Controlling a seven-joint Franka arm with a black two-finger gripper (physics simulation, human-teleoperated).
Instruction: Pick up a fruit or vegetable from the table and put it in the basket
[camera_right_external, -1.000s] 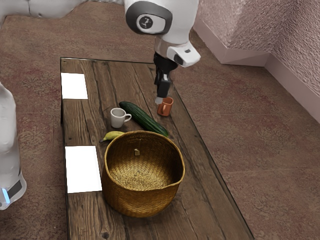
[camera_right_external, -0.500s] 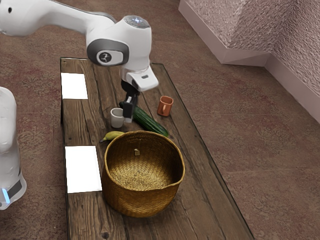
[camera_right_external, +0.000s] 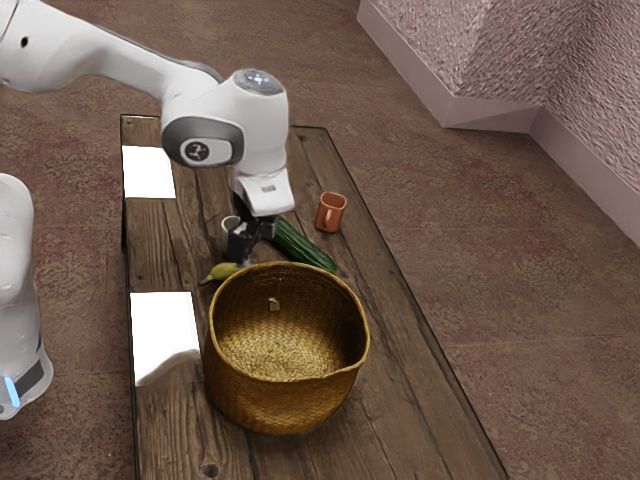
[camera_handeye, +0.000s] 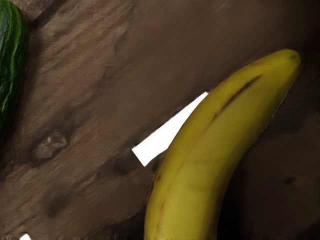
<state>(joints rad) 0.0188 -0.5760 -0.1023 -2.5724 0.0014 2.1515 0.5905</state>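
Low over the table, my gripper (camera_right_external: 252, 245) is open, its fingers spread, just behind the basket and close to the banana (camera_right_external: 219, 271). The yellow banana (camera_handeye: 215, 145) lies large under my hand in the wrist view. Its near part in the exterior view is partly covered by the basket's rim. A dark green cucumber (camera_right_external: 304, 246) lies to the exterior view's right of the gripper, and the side of the cucumber (camera_handeye: 10, 65) shows in the wrist view. The woven basket (camera_right_external: 285, 403) stands upright, with no fruit visible inside.
A pale mug (camera_right_external: 229, 226) stands right beside the gripper, partly hidden by it. An orange mug (camera_right_external: 331, 212) is beyond the cucumber, near the table's edge. Two white rectangles (camera_right_external: 148, 172) lie along the table's exterior-left side.
My hand has swung from near the orange mug toward the exterior view's left, then come down and turned close to the banana. The mugs, cucumber and basket have stayed put.
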